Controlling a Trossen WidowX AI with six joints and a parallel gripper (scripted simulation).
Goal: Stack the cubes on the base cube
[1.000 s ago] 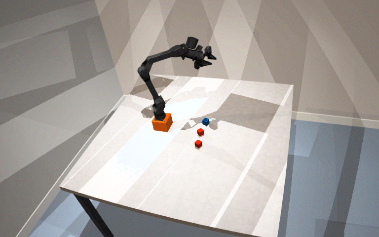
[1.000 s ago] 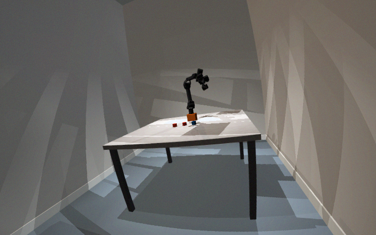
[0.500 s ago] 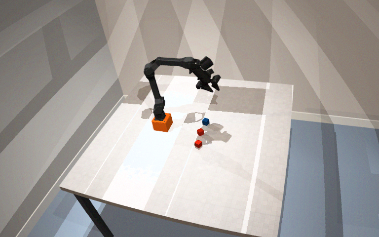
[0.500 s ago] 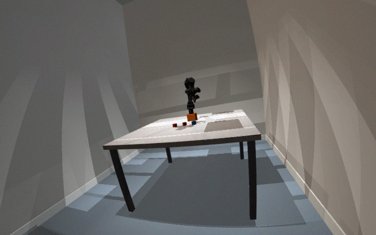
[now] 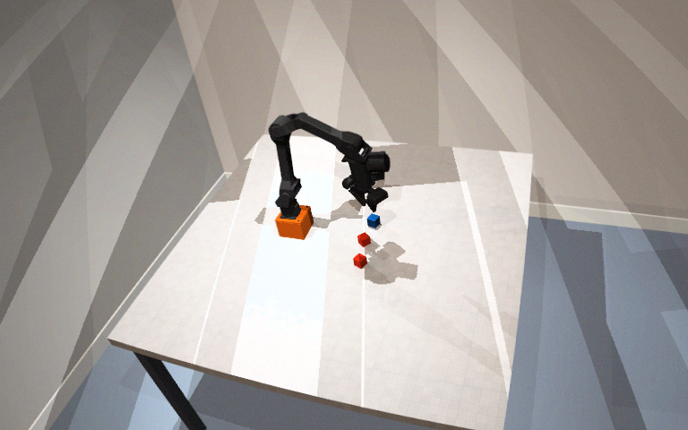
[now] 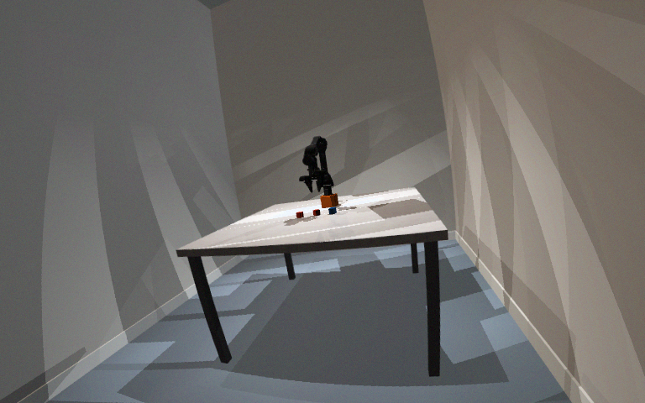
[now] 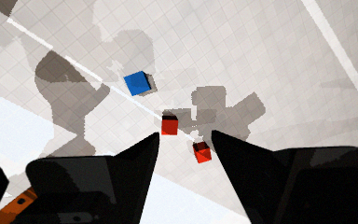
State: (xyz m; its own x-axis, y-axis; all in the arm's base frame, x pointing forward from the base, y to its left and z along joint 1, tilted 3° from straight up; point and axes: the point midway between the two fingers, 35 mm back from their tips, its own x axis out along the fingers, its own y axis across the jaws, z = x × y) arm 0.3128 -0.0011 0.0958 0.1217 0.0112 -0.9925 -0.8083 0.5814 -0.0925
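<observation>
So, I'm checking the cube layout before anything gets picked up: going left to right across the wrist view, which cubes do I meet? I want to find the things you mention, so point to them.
Blue cube (image 5: pixel 374 220) (image 6: pixel 332 211) (image 7: pixel 137 83) → middle red cube (image 5: pixel 364 239) (image 6: pixel 316 212) (image 7: pixel 170 126) → outer red cube (image 5: pixel 359 261) (image 6: pixel 299 214) (image 7: pixel 202 153).
</observation>
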